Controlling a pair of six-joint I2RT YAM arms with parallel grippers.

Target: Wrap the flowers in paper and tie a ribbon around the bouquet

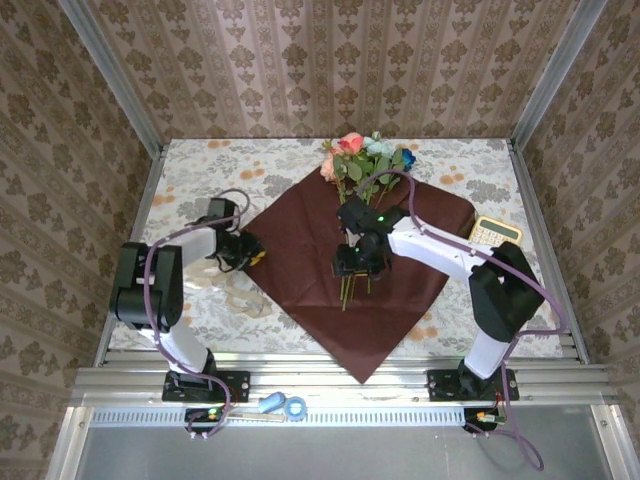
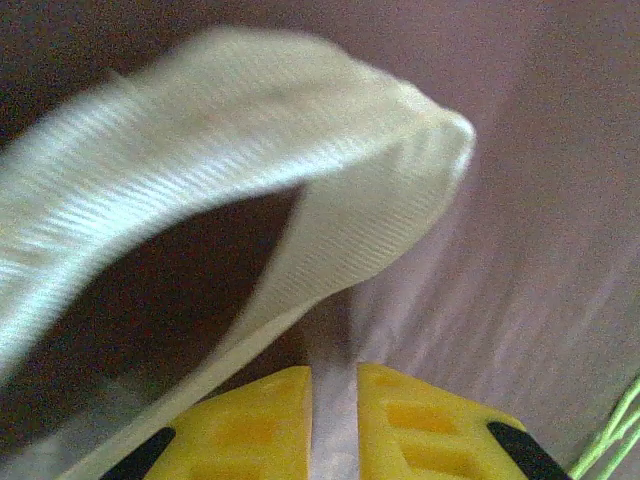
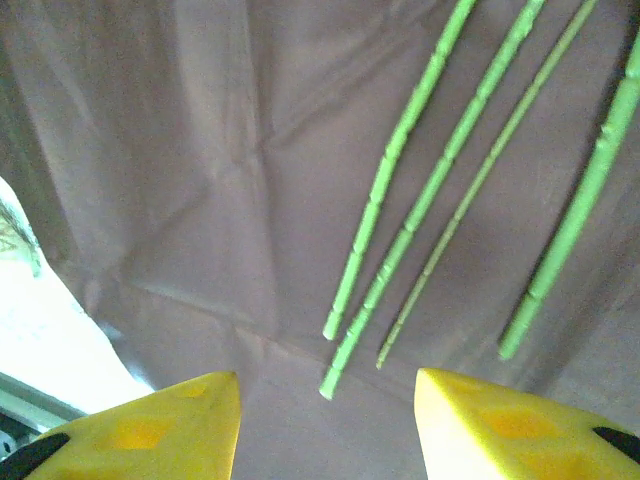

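Red paper (image 1: 300, 260) lies flat mid-table (image 1: 200, 170), turned as a diamond, one corner toward the near edge. Flowers (image 1: 362, 160) lie on it, blooms at the paper's far corner, stems (image 3: 400, 190) running toward its middle. Left gripper (image 2: 333, 415), at the paper's left corner, is slightly open beside the cream ribbon (image 2: 250, 150), with nothing between its fingers. Right gripper (image 3: 328, 420) hangs over the stem ends, jaws apart, grasping nothing.
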